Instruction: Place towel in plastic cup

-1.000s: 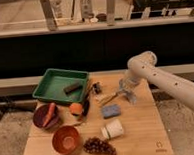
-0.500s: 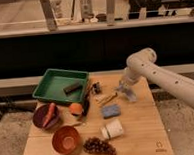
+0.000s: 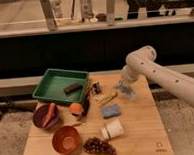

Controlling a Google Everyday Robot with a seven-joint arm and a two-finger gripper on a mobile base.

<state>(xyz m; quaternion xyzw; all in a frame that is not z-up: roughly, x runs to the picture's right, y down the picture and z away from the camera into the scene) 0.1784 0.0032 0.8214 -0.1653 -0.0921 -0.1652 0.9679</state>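
Observation:
My gripper (image 3: 124, 86) points down over the back right part of the wooden table (image 3: 144, 134), and it is shut. Right under its tip is a small pale blue, translucent shape. The towel does not stand out from the blur there and the fingertips, so I cannot tell whether it is pinched in the gripper or lying in a plastic cup. The white arm comes in from the right edge.
A darker blue sponge (image 3: 111, 111) lies just left of the pale blue shape, and a white cup (image 3: 112, 129) lies on its side in front. A green tray (image 3: 51, 87), a carrot in a dark bowl (image 3: 43, 121), an orange bowl (image 3: 66, 139), grapes (image 3: 99, 146) and small items fill the left half.
The gripper has shifted slightly up and to the left; whether the towel moved with it I cannot tell. Everything else on the table is where it was.

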